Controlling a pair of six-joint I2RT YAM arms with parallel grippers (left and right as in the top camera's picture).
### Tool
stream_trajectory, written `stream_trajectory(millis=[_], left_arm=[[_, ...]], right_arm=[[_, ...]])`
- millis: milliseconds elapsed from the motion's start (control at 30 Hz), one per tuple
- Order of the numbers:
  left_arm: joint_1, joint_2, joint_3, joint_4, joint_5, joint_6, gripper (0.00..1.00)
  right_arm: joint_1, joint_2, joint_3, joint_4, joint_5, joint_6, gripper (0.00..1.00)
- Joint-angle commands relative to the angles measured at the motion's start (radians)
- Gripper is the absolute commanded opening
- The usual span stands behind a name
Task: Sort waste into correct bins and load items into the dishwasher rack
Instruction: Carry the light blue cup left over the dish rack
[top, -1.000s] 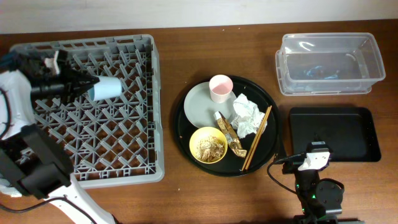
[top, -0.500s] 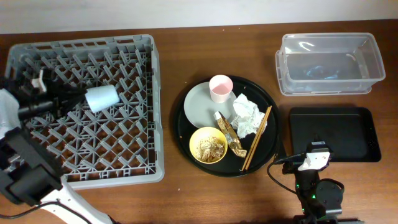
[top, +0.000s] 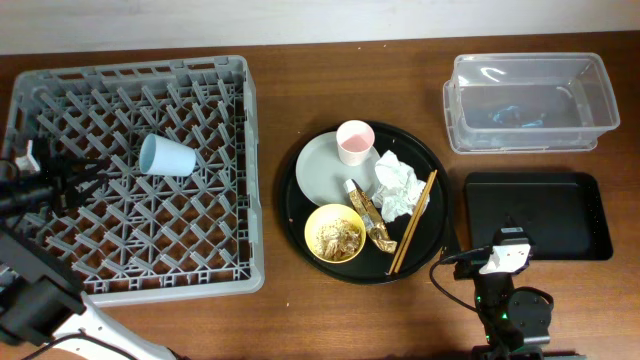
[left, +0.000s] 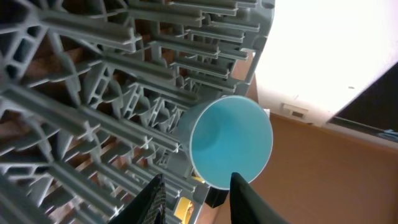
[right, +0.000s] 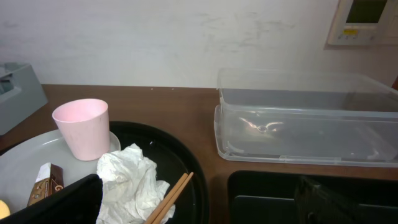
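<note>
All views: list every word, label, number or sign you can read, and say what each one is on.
None can be read in any view.
Gold-brown wrapper: dark marks on it, too blurred to read.
Wall panel: a pale screen, nothing legible.
Blue mark inside the clear tub: too small to tell whether it is print.

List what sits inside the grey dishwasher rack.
A light blue cup lies on its side among the pegs of the rack. Whatever is beneath the cup is covered.

Light blue cup (left: 231, 142) sideways on dishwasher rack (left: 87, 106)
</note>
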Motion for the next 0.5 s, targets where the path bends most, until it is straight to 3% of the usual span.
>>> stream_trajectory(millis=[0,133,233,300,467], left_arm=[[-0.008,-0.075,0.076,-0.047,-0.012,0.059,0.18],[-0.098,-0.198,0.124,-0.079,0.023,0.166,0.16],[-0.234,-0.312,0.130,-0.053,-0.041,0.196,0.03],[-0.335,-0.360,0.130,-0.025,-0.162,0.188,0.00],[-0.665,-0.364,0.117,0.100,-0.842,-0.089,0.00]], right_arm=[[-0.006,-0.008,-0.007,-0.004,0.006,-0.006,0.99],[-0.006,-0.008,-0.007,-0.004,0.006,-0.007,0.99],[-0.006,-0.008,-0.007,-0.004,0.006,-0.007,0.99],[-0.006,-0.008,-0.007,-0.004,0.006,-0.007,0.99],[-0.006,-0.008,-0.007,-0.004,0.006,-0.006,0.99]])
